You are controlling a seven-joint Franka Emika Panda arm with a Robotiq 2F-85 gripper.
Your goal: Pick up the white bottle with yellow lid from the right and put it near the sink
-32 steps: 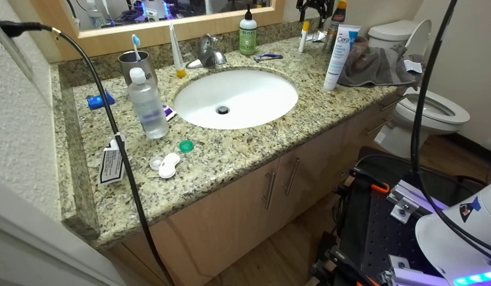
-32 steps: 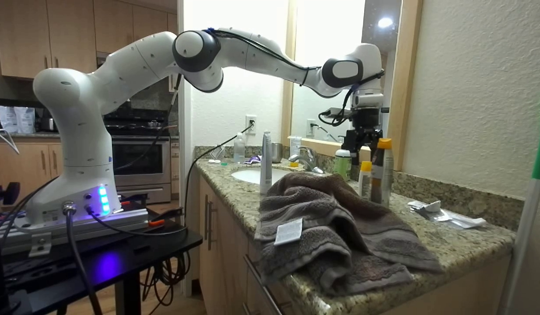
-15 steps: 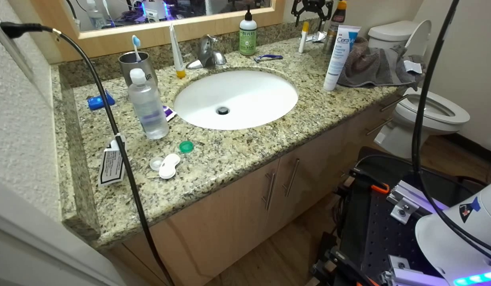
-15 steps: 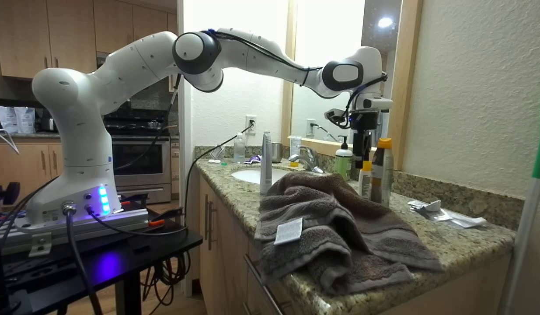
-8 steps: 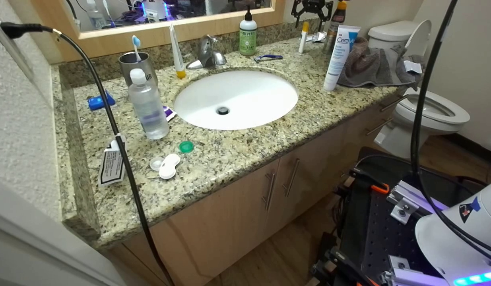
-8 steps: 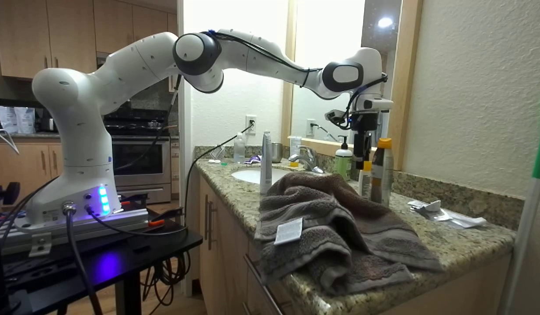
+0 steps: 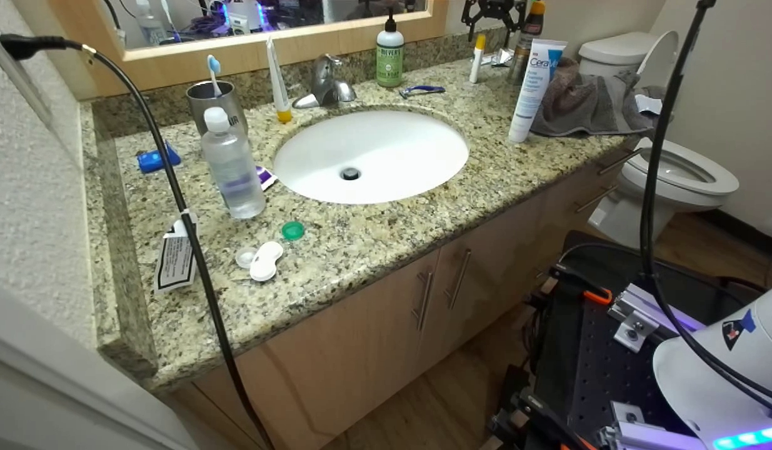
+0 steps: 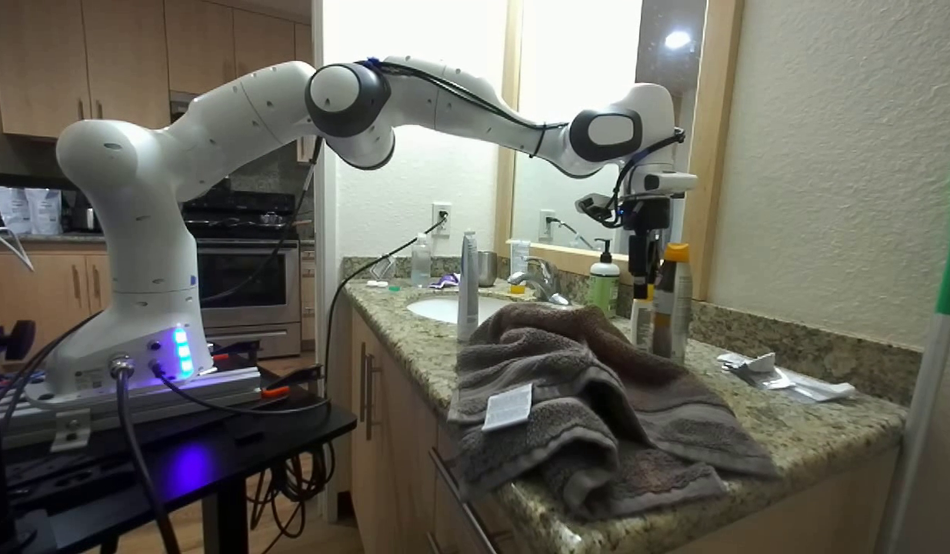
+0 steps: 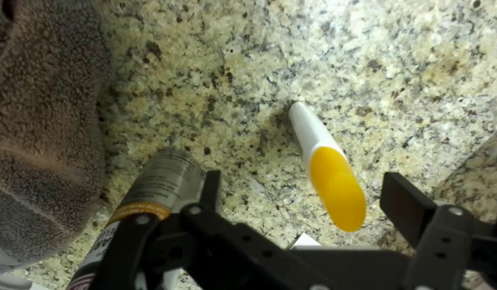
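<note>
My jaws stand wide apart, the slim white plastic bottle with yellow cap [image 9: 328,166] showing between them in the wrist view, upright on the speckled beige granite tabletop [image 9: 232,92]. I judge it light, fairly stiff, perhaps slippery; best held gently on the white body [image 9: 311,127], below the cap. A tall grey-and-black cylindrical can [image 9: 152,187] stands near one jaw; the oval white sink [image 7: 398,147] lies well apart.

Canister [image 9: 163,177] partly behind end effector [image 9: 308,191]
</note>
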